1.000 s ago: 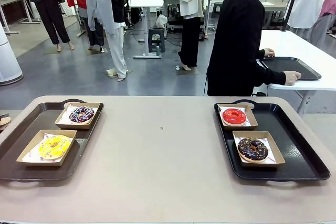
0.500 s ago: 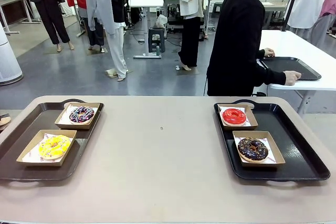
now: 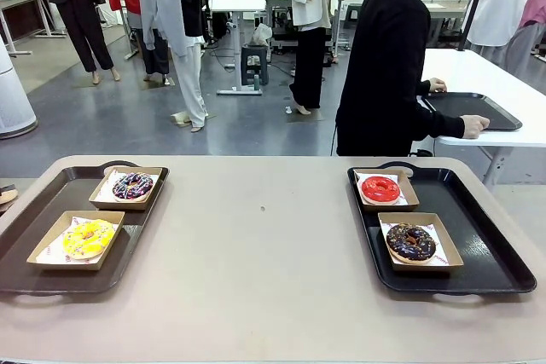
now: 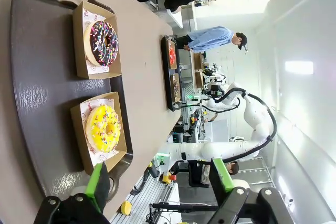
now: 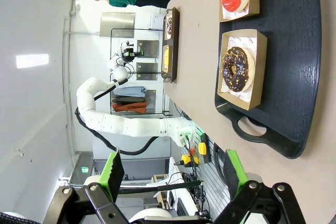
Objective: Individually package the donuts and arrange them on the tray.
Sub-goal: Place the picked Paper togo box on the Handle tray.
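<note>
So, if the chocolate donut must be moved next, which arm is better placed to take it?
The right arm, probably. The chocolate donut lies in its box on the right tray, on the robot's right. The right gripper, open, looks straight at it; the left gripper faces the left tray.

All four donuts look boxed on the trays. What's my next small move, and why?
Probably none beyond holding both claws back. The purple donut and yellow donut sit boxed on the left tray; the red donut and chocolate donut on the right tray. Both claws are open, holding nothing.
</note>
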Robot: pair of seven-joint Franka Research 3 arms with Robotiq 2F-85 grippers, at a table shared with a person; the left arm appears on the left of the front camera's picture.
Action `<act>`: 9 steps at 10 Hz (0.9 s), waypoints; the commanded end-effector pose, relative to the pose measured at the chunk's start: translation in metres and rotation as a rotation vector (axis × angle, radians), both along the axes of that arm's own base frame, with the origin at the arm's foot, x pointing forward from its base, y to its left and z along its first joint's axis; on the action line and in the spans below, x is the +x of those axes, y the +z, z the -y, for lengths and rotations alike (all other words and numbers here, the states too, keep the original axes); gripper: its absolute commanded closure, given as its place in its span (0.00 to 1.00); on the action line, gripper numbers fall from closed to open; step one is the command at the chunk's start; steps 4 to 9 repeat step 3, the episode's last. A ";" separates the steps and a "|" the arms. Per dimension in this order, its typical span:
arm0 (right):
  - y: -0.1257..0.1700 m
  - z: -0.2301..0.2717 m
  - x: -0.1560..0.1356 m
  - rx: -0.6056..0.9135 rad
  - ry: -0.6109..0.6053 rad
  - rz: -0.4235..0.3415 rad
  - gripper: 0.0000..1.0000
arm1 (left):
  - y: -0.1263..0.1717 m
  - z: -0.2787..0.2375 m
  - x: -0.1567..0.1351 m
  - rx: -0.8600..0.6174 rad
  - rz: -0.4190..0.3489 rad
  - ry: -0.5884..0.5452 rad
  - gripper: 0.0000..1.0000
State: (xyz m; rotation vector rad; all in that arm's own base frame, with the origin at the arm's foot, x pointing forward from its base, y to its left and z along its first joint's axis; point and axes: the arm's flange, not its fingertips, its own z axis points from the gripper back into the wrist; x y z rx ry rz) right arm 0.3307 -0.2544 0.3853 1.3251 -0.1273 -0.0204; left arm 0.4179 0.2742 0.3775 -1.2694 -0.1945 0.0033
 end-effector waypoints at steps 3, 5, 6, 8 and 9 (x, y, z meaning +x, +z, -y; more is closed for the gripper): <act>0.000 0.000 0.000 0.001 -0.001 0.000 0.00 | 0.002 -0.001 0.001 0.003 0.014 0.014 0.00; 0.000 0.000 0.000 0.001 -0.001 0.000 0.00 | 0.002 -0.001 0.001 0.003 0.014 0.014 0.00; 0.000 0.000 0.000 0.001 -0.001 0.000 0.00 | 0.002 -0.001 0.001 0.003 0.014 0.014 0.00; 0.000 0.000 0.000 0.001 -0.001 0.000 0.00 | 0.002 -0.001 0.001 0.003 0.014 0.014 0.00; 0.000 0.000 0.000 0.001 -0.001 0.000 0.00 | 0.002 -0.001 0.001 0.003 0.014 0.014 0.00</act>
